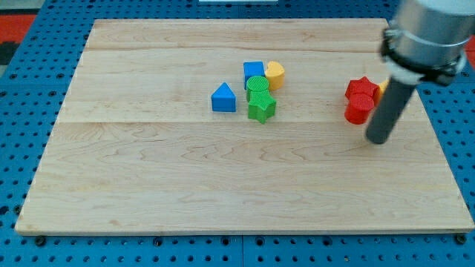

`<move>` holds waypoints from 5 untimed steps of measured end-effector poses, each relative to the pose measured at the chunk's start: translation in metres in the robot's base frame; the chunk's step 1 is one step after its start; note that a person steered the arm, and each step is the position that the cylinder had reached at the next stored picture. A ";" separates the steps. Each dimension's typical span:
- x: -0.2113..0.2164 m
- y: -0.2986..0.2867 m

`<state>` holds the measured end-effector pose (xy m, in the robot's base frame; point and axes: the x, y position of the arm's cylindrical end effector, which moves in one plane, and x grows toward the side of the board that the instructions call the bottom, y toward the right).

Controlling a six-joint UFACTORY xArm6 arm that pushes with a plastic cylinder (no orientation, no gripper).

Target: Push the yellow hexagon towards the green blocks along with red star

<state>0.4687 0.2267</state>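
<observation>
My tip stands on the wooden table near its right edge, about halfway between the top and bottom edges. There is no pincer on this arm, only the straight dark rod, so nothing opens or closes and nothing is held. The tip is just below and a little to the right of two red blocks; I cannot tell if it touches the lower one.

The red star lies at the upper side and a second red block, its shape not clear, touches it from below. The yellow hexagon is mostly hidden behind the rod, only a small orange-yellow part shows just right of the red star.

The green blocks are near the table's middle, well apart from my tip: a green cylinder and below it a green star, touching. A blue cube and a yellow block sit just above them, and a blue triangle lies to their left.
</observation>
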 end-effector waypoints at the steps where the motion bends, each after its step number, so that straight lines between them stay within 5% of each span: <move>1: -0.032 0.062; 2: -0.073 0.063; 3: -0.096 -0.017; 5: -0.093 -0.046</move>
<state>0.3757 0.1803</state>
